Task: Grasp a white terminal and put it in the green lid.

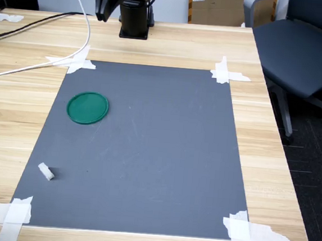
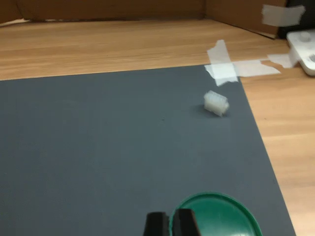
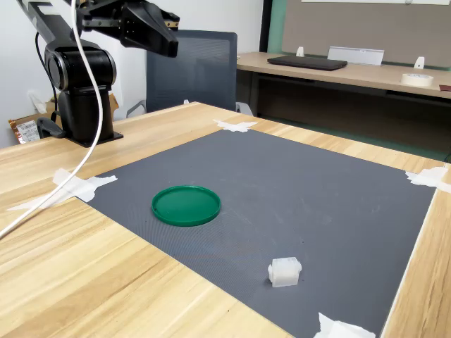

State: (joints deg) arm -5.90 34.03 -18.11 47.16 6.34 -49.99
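Note:
The white terminal (image 1: 46, 171) (image 3: 285, 272) lies on the dark grey mat near a taped corner, at the first exterior view's lower left. In the wrist view the white terminal (image 2: 216, 103) lies far beyond the fingertips. The green lid (image 1: 87, 107) (image 3: 186, 205) (image 2: 221, 216) rests flat on the mat with nothing in it. My gripper (image 3: 168, 41) (image 2: 170, 223) hangs high above the mat's base-side edge, near the lid and far from the terminal. Its fingers sit almost together with nothing between them.
The grey mat (image 1: 147, 153) is taped at its corners onto a wooden table (image 1: 259, 163). The arm's base (image 1: 135, 17) stands at the table's far edge, with a white cable (image 1: 83, 40) trailing left. An office chair (image 1: 302, 48) stands at the first exterior view's right.

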